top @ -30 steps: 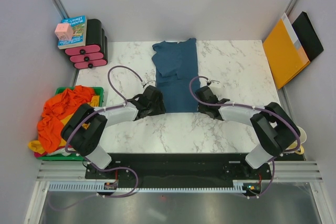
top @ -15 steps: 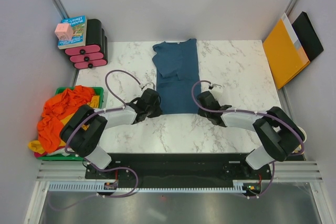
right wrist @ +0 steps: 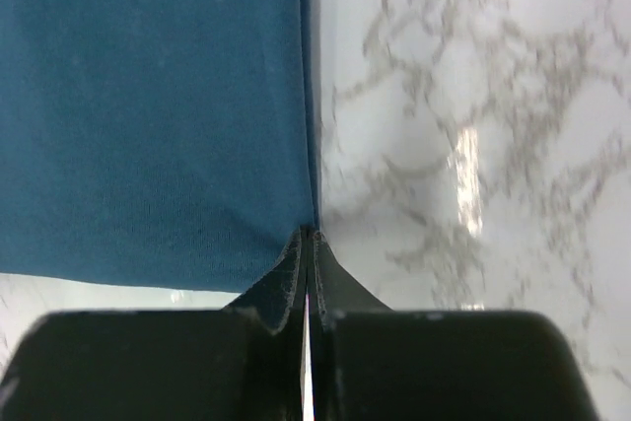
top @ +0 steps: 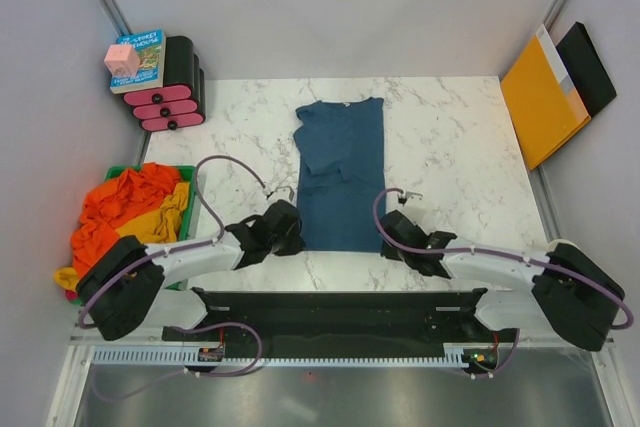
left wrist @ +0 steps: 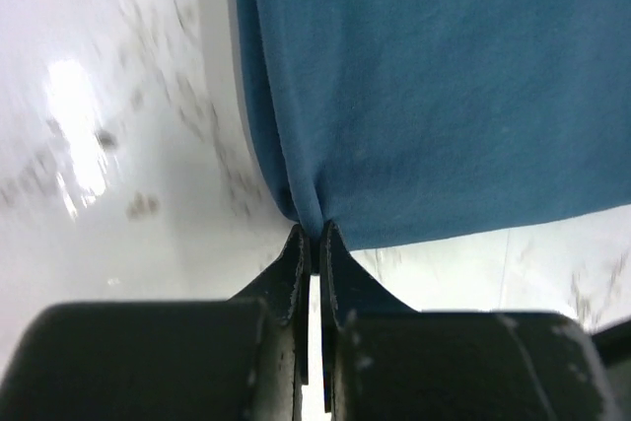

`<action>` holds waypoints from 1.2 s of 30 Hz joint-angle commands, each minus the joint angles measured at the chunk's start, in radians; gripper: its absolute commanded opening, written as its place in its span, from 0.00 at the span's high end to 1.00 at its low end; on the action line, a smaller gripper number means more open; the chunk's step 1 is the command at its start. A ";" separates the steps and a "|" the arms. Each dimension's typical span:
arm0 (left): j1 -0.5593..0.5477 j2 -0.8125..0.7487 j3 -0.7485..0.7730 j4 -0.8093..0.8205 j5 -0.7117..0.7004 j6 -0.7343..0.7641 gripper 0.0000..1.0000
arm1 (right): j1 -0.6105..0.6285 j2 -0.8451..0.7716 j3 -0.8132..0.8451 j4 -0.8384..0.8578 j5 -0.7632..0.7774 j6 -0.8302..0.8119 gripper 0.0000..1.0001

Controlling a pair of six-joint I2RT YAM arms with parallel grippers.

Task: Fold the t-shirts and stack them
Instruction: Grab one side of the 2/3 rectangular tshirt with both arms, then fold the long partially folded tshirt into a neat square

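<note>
A dark teal-blue t-shirt (top: 339, 172) lies folded into a long strip down the middle of the marble table (top: 460, 157). My left gripper (top: 296, 239) is shut on its near left corner; in the left wrist view the cloth (left wrist: 434, 86) bunches between the fingertips (left wrist: 301, 244). At the near right corner my right gripper (top: 386, 237) is shut on the shirt's edge (right wrist: 158, 115), pinched at its tips (right wrist: 296, 248). Orange and mustard yellow t-shirts (top: 125, 217) lie heaped at the left.
A green bin (top: 186, 173) under the heaped shirts sits on the table at its left edge. Black and pink stacked boxes (top: 172, 87) with a book and pink cube stand at the back left. Orange and black folders (top: 550, 87) lean at the back right.
Both grippers closed on the shirt's near corners and drew back toward the near edge. The teal shirt slid nearer along the table with them.
</note>
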 commanded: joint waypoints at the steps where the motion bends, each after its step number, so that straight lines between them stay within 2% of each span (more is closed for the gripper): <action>1: -0.121 -0.127 -0.069 -0.128 -0.076 -0.166 0.98 | 0.065 -0.173 -0.076 -0.217 0.020 0.119 1.00; 6: -0.291 -0.283 -0.115 -0.260 -0.146 -0.312 0.98 | 0.161 -0.295 -0.084 -0.338 0.075 0.215 1.00; 9: -0.334 -0.327 -0.097 -0.324 -0.192 -0.349 0.98 | 0.184 -0.323 -0.064 -0.375 0.106 0.212 1.00; 16: -0.338 -0.331 0.082 -0.419 -0.289 -0.245 0.98 | 0.201 -0.303 0.181 -0.495 0.247 0.113 1.00; 23: -0.336 -0.324 0.291 -0.502 -0.398 -0.151 0.98 | 0.198 -0.222 0.391 -0.506 0.351 -0.017 1.00; 25: -0.322 -0.318 0.326 -0.510 -0.419 -0.110 0.98 | 0.198 -0.177 0.437 -0.480 0.387 -0.048 1.00; 28: -0.260 -0.284 0.388 -0.510 -0.433 -0.039 0.98 | 0.133 -0.098 0.488 -0.420 0.367 -0.129 1.00; 32: -0.100 -0.218 0.443 -0.449 -0.390 0.066 0.98 | 0.011 0.016 0.534 -0.305 0.296 -0.234 1.00; 36: 0.017 -0.114 0.483 -0.361 -0.343 0.212 0.98 | -0.107 0.151 0.658 -0.218 0.259 -0.344 1.00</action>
